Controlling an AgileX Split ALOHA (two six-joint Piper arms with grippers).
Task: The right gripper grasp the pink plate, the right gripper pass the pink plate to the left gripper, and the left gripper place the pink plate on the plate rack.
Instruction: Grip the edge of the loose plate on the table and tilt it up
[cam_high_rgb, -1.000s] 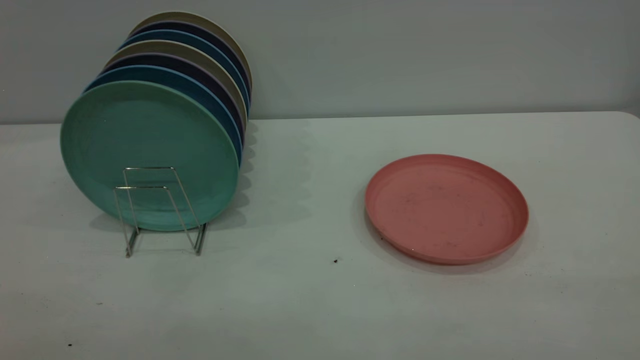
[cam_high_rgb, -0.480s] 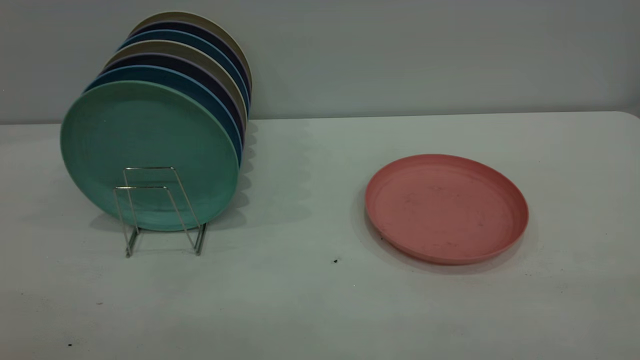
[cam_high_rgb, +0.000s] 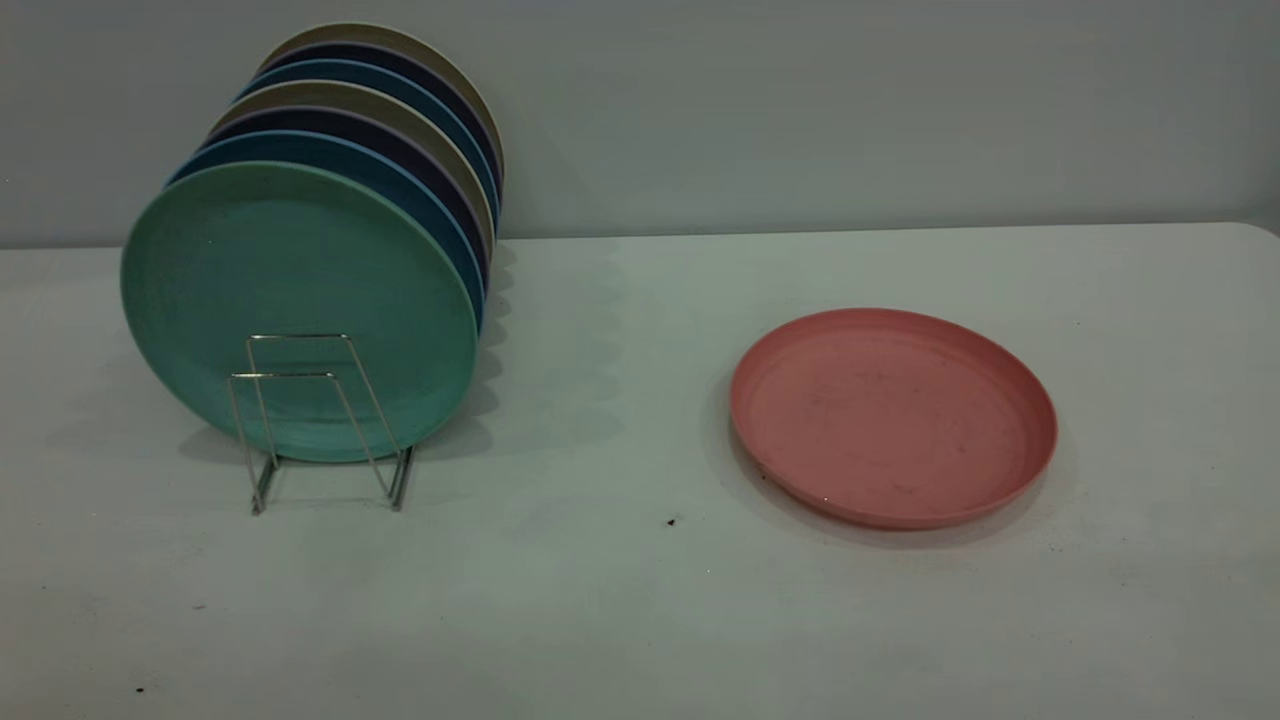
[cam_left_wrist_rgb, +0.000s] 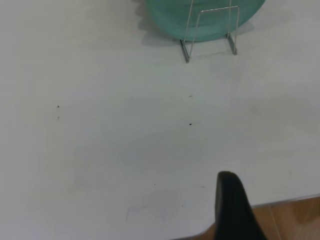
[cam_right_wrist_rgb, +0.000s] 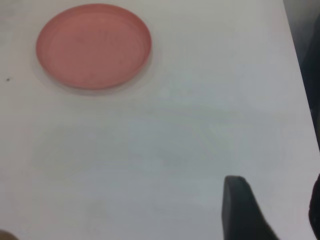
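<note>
The pink plate (cam_high_rgb: 893, 415) lies flat on the white table at the right, untouched; it also shows in the right wrist view (cam_right_wrist_rgb: 93, 46). The plate rack (cam_high_rgb: 400, 480) stands at the left with its two front wire loops bare; it shows in the left wrist view too (cam_left_wrist_rgb: 186, 50). Neither gripper shows in the exterior view. My right gripper (cam_right_wrist_rgb: 275, 185) is open and empty over bare table, well back from the pink plate. My left gripper (cam_left_wrist_rgb: 274, 182) shows one black finger (cam_left_wrist_rgb: 230, 200) over the table's edge, far from the rack, with nothing in it.
Several plates stand upright in the rack, a mint-green plate (cam_high_rgb: 300, 260) frontmost, blue, dark and beige ones behind. The table's rounded edge (cam_left_wrist_rgb: 200, 232) and wooden floor (cam_left_wrist_rgb: 295, 220) lie under my left gripper. A wall runs behind the table.
</note>
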